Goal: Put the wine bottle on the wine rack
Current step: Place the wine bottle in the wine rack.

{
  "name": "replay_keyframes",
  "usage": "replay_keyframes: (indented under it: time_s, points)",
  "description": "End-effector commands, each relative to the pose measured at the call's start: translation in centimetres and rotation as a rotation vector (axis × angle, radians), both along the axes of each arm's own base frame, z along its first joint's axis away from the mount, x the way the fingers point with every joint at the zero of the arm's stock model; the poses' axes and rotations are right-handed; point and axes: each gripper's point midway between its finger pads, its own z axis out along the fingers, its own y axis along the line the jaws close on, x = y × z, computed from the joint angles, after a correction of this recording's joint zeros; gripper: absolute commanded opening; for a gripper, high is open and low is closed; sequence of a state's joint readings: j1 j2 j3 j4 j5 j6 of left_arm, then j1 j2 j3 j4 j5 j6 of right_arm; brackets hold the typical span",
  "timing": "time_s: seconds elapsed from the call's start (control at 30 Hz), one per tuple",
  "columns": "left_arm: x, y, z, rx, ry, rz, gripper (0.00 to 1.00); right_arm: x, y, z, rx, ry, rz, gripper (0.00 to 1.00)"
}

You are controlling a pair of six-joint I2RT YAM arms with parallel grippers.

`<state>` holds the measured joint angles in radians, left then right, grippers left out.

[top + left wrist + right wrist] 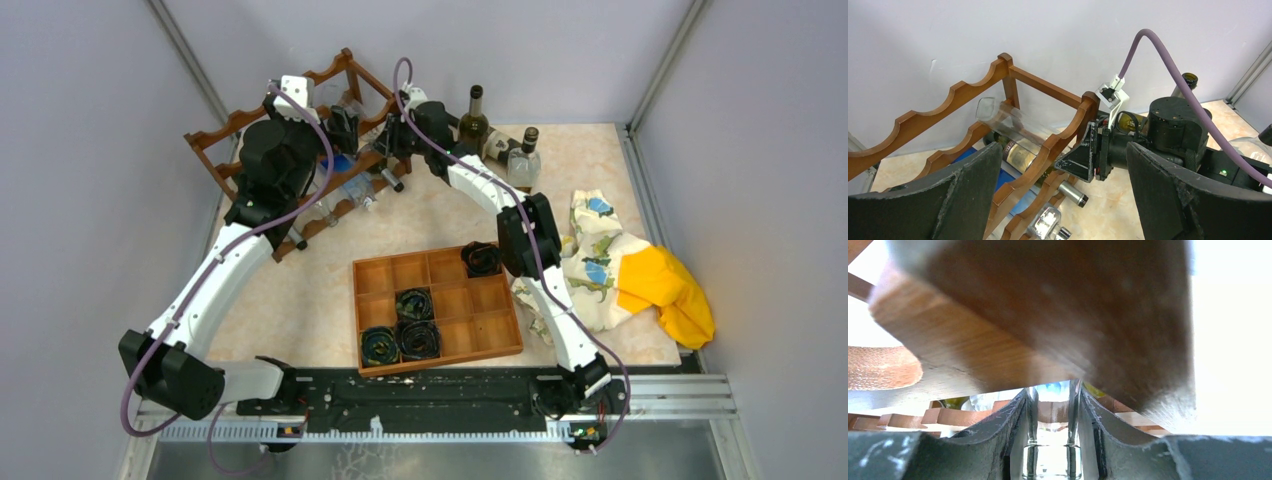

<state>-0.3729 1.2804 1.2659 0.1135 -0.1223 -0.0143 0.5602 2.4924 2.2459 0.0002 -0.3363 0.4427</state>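
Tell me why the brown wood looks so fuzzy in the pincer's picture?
Right wrist view: the dark reddish-brown wooden wine rack looms close and blurs, the right edge glares white, the clear glass wine bottle in the right pincer looks sharper. Left wrist view: the rack is crisp. Top external view: even light.

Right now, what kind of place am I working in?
Likely a robotics test cell: plain grey panel walls, a metal mounting rail along the near edge, and staged props like the wine rack.
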Motion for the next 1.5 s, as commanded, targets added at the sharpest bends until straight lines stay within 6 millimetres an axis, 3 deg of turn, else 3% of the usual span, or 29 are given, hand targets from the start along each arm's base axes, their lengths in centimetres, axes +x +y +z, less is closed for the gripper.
replay_keyframes:
  time_s: [0.0,0.53,0.83,1.47]
  points:
    - [0.0,0.1,2.5,-0.028,-0.065,-0.002,0.98,0.2,0.9,4.2,0.068,-0.109,0.010,0.38]
    - [0.1,0.0,2.8,-0.025,-0.071,-0.007,0.98,0.5,0.3,5.1,0.059,-0.154,0.014,0.47]
    - [0.1,-0.1,2.9,-0.030,-0.074,-0.013,0.98,0.0,-1.0,6.7,0.043,-0.255,0.045,0.62]
    - [-1.5,-0.5,2.9,-0.084,-0.080,-0.064,0.98,-3.7,-3.9,8.4,-0.055,-0.355,0.140,0.68]
